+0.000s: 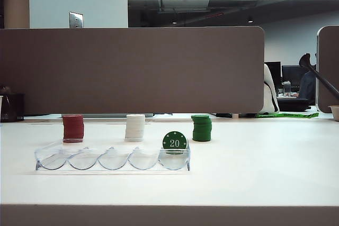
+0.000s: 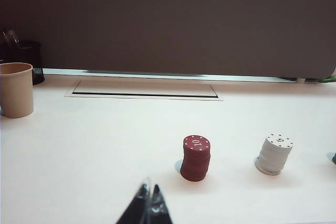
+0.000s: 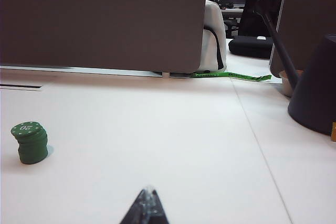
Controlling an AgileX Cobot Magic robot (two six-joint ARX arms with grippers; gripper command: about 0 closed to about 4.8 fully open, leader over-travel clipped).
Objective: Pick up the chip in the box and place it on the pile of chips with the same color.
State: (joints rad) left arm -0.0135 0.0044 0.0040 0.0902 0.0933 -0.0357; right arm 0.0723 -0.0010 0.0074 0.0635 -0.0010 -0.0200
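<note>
Nearest the exterior camera: the box, a clear tray with scalloped slots, lying lengthwise on the white table. The chip stands on edge in the box's rightmost slot, its "20" face toward the camera. Behind the box, a row of three stacks: red stack at left, white stack in the middle, the pile of green chips at right, just behind and to the right of the chip. Neither arm shows in the exterior view. Left gripper hangs over bare table short of the red stack, fingertips pressed together, holding nothing. Right gripper likewise closed and empty, well apart from the green pile. Paper cup near the table's left edge.
</note>
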